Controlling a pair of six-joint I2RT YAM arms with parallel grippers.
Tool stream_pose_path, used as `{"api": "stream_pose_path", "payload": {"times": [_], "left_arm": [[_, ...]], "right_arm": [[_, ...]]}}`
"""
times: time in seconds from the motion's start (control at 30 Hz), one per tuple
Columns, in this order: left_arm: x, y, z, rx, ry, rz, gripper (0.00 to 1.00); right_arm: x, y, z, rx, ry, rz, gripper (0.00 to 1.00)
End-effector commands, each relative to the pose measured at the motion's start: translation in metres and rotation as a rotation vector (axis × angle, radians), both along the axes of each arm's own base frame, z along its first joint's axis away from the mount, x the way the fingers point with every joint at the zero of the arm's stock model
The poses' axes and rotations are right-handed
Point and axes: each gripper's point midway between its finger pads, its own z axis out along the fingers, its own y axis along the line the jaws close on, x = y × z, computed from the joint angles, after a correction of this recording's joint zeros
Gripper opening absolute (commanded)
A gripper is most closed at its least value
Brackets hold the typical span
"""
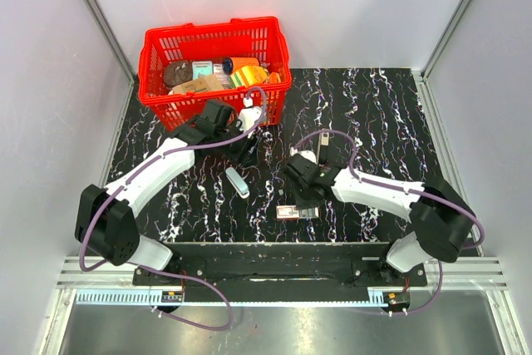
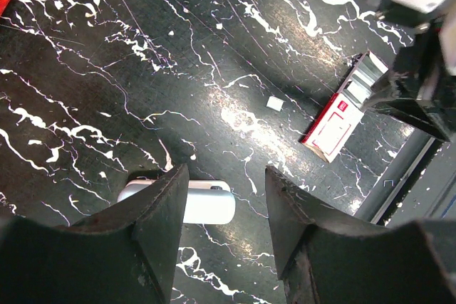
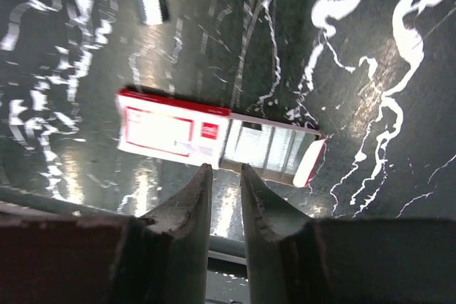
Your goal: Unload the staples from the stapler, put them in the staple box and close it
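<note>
Black marbled table (image 1: pixel 374 122): the floor for everything; in the top view the basket sits toward 11 o'clock and the task's things lie near the centre.
Red basket (image 1: pixel 208 31): plastic mesh, crowded with packets and an orange canister; we cannot name the rest; no stapler part shows in it.
Left gripper (image 2: pixel 224 176): about half open and empty; it hangs just off the basket's near corner.
Right gripper (image 3: pixel 224 169): fingers only a sliver apart with nothing between them; it hovers over the staple box.
White stapler (image 1: pixel 237 182): what we take for it lies flat on the table, free of both grippers; in the left wrist view its body (image 2: pixel 210 206) shows between the fingers, partly behind one.
Key relation: in the top view the stapler is at 6 o'clock from the left gripper and 9 o'clock from the right; its long axis runs roughly 11 to 5; we judge the left arm nearer, so a grasp across the short axis falls to it.
Staple box (image 3: pixel 178 129): red and white, at 6 o'clock from the right gripper in the top view, long axis 9 to 3; its tray (image 3: pixel 271 149) is slid out toward 3 o'clock and shows silvery rows.
Loose staple strip (image 3: pixel 153 5): a small pale piece on the table, apart from the box; whether more staples remain in the stapler we cannot tell.
</note>
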Motion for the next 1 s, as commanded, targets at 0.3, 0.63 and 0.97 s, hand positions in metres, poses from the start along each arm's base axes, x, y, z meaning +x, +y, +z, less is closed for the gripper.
{"api": "stream_pose_path", "payload": {"times": [0.3, 0.63, 0.97], "left_arm": [[-0.002, -0.012, -0.002, 0.03, -0.066, -0.089, 0.52], [-0.007, -0.063, -0.052, 0.2, -0.121, -0.337, 0.54], [-0.008, -0.069, -0.097, 0.34, -0.242, -0.496, 0.54]], "right_arm": [[0.046, -0.012, 0.078, 0.138, -0.166, -0.088, 0.21], [0.06, -0.067, 0.1, 0.185, -0.253, -0.217, 0.29], [0.057, -0.1, 0.107, 0.207, -0.298, -0.285, 0.31]]}}
